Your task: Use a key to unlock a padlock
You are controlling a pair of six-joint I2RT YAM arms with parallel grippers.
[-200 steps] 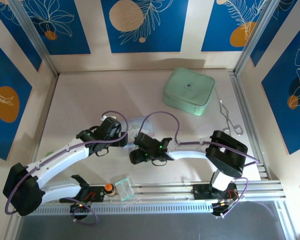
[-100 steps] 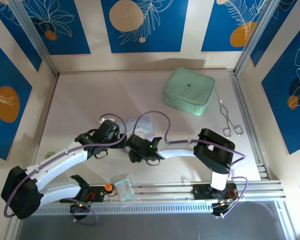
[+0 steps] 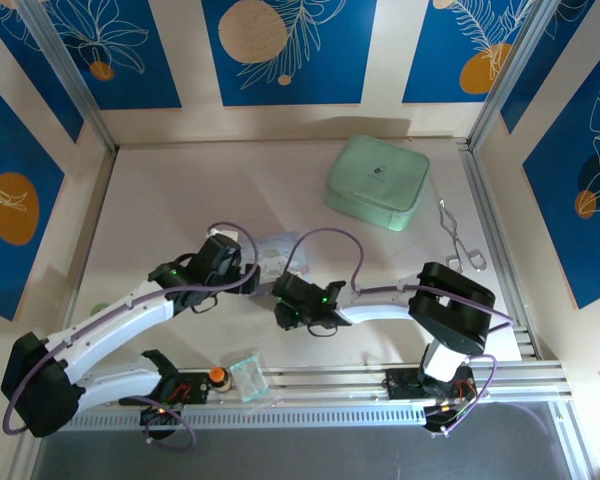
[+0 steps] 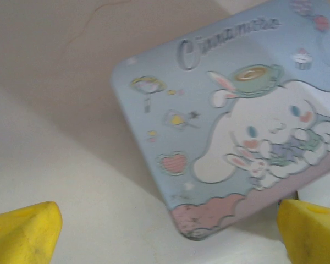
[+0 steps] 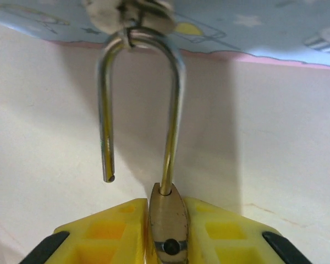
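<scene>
Padlock body is clamped edge-on between my right gripper fingers, right at the tips. Shackle is open: one leg seated in the body, the other hanging free, its bend hooked through the clasp on the cartoon tin. My left gripper is spread wide, holding nothing, over the tin's corner.

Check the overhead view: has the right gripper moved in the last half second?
Yes. The right gripper, shut on the padlock, has shifted slightly right, toward the tongs at the table's edge.
</scene>
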